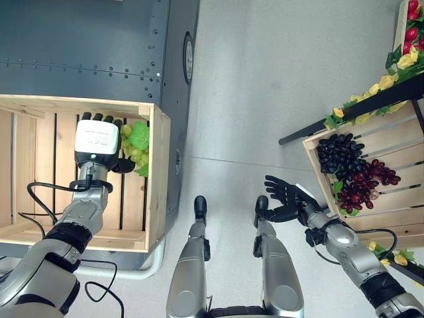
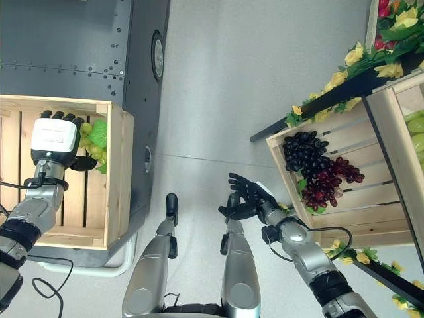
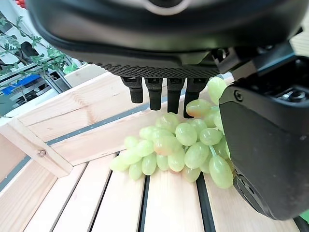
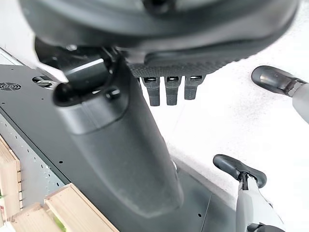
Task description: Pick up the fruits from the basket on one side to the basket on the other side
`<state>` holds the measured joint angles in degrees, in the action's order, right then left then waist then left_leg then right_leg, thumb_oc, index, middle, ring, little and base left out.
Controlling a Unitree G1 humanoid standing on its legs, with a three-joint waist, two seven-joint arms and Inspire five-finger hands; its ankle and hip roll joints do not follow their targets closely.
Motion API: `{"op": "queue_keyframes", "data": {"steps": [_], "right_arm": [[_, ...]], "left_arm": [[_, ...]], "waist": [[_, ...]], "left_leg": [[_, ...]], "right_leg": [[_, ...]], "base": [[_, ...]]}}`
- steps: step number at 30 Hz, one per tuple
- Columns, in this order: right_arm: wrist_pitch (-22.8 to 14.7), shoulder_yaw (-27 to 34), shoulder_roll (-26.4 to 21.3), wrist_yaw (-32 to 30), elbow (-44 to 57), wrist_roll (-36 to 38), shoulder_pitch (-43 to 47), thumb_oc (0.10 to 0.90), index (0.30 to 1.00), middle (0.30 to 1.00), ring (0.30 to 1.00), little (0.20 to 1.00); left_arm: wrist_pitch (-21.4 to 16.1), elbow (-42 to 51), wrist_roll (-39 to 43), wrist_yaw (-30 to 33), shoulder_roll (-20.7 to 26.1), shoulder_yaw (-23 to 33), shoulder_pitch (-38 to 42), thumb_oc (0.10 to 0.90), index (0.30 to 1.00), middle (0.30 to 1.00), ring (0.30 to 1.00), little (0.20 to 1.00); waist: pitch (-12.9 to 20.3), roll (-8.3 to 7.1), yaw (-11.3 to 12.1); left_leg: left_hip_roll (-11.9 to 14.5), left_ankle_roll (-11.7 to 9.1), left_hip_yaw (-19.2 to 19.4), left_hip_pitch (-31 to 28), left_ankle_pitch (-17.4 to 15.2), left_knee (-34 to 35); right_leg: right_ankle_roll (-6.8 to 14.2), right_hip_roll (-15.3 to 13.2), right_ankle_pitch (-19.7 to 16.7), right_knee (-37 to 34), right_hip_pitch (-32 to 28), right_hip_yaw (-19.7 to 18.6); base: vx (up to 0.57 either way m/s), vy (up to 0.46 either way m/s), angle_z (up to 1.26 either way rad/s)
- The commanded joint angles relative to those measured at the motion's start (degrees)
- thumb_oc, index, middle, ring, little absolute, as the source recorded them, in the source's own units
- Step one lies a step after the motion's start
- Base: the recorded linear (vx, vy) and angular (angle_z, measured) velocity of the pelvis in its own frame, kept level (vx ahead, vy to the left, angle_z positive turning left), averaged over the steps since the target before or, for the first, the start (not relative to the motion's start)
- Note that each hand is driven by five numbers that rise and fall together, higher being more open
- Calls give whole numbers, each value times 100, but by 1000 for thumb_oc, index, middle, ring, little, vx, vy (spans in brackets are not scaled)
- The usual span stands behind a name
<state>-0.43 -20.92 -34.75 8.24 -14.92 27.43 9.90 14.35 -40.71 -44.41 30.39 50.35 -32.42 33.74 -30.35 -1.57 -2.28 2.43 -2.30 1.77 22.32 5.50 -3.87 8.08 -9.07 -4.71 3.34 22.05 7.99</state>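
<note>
1. We see our left hand (image 1: pixel 97 140) inside the wooden crate (image 1: pixel 156 179) on our left, poised over a bunch of green grapes (image 3: pixel 178 150) that lies on the crate's slats in the far right corner.
2. In the left wrist view the fingers (image 3: pixel 155 94) hang straight down just above the bunch and the thumb stands off to the side; they are spread and hold nothing. We judge the green grapes are resting on the slats, not gripped.
3. Our right hand (image 1: pixel 286 197) hangs over the floor between the two crates, fingers relaxed and spread, empty. It is near the slatted crate on the right (image 1: pixel 317 164) but apart from it.
4. That right crate holds a bunch of black grapes (image 1: pixel 340 156) and, touching it, a bunch of dark red grapes (image 1: pixel 363 184).
5. Our reading of progress: one bunch lies in the left crate and two are left in the right one, so the transfer is partly done. If fruit travels right to left, the black and red bunches are next for the right hand.
</note>
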Motion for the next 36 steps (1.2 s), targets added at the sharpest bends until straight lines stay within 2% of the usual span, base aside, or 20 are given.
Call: {"op": "queue_keyframes", "data": {"steps": [1, 7, 10, 11, 13, 14, 15, 28, 31, 33, 36], "right_arm": [[-253, -28, -92, -163, 633, 86, 28, 800, 900, 900, 900, 900], [-161, -55, -78, -180, 633, 63, 121, 800, 900, 900, 900, 900], [-171, -89, -83, -217, 630, 51, 172, 800, 900, 900, 900, 900], [-178, -93, -77, -222, 621, 51, 178, 800, 900, 900, 900, 900], [-179, -126, -52, -241, 592, 41, 220, 800, 900, 900, 900, 900], [-171, -129, -45, -242, 585, 40, 236, 800, 900, 900, 900, 900], [-161, -135, -42, -238, 582, 38, 253, 800, 900, 900, 900, 900], [-196, -142, 5, -256, 520, 70, 346, 800, 900, 900, 900, 900], [-263, -138, 26, -224, 481, 56, 319, 800, 900, 900, 900, 900], [-292, -128, 23, -200, 484, 64, 286, 800, 900, 900, 900, 900], [-338, -79, 14, -149, 548, 27, 176, 800, 900, 900, 900, 900]], "left_arm": [[382, -316, -193, 144, 98, 243, 537, 800, 900, 900, 900, 900], [618, -490, -553, -502, 59, 27, 753, 800, 900, 900, 900, 900], [927, -555, -736, -946, 16, -156, 844, 800, 900, 900, 900, 900], [955, -567, -762, -994, 10, -173, 859, 729, 794, 794, 794, 794], [1086, -616, -784, -1165, -14, -241, 901, 504, 455, 455, 455, 455], [1103, -637, -814, -1200, -25, -250, 920, 430, 345, 345, 345, 345], [1124, -659, -851, -1250, -37, -260, 935, 400, 300, 300, 300, 300], [911, -946, -667, -879, -83, -297, 1061, 400, 300, 300, 300, 300], [869, -965, -313, -432, -55, -208, 1006, 400, 300, 300, 300, 300], [799, -951, -371, -281, -38, -116, 955, 400, 300, 300, 300, 300], [703, -828, -97, 334, 81, 129, 792, 400, 300, 300, 300, 300]], "waist": [[56, -113, -77], [56, -146, -109], [56, -141, -129], [56, -142, -131], [56, -148, -133], [56, -152, -132], [56, -156, -131], [56, -209, -112], [56, -185, -90], [56, -172, -78], [56, -105, -34]], "left_leg": [[-188, 7, 342, 303, -375, -694], [-181, -4, 343, 382, -366, -732], [-177, -5, 363, 403, -338, -670], [-176, -5, 368, 407, -336, -667], [-161, -7, 385, 433, -333, -676], [-162, -7, 384, 434, -333, -673], [-163, -8, 382, 433, -331, -667], [-160, -20, 382, 405, -316, -616], [-165, -18, 386, 320, -318, -578], [-168, -14, 387, 256, -325, -549], [-191, -5, 357, 40, -347, -476]], "right_leg": [[113, 108, 84, 809, 544, -181], [119, 112, 60, 814, 611, -199], [121, 121, 38, 790, 655, -189], [121, 123, 40, 792, 660, -187], [126, 121, 40, 814, 694, -168], [126, 122, 39, 813, 696, -166], [126, 124, 38, 809, 694, -163], [141, 121, 1, 762, 663, -120], [144, 103, 6, 743, 589, -121], [147, 92, 18, 731, 534, -115], [148, 68, 57, 709, 340, -94]], "base": [[0, 0, 0], [-1, 3, -1], [-6, 13, -2], [0, 0, 0], [0, 0, 0], [0, 0, 0], [0, 0, 0], [-2, 0, 0], [0, 0, 0], [0, 0, 0], [0, 0, 0]]}}
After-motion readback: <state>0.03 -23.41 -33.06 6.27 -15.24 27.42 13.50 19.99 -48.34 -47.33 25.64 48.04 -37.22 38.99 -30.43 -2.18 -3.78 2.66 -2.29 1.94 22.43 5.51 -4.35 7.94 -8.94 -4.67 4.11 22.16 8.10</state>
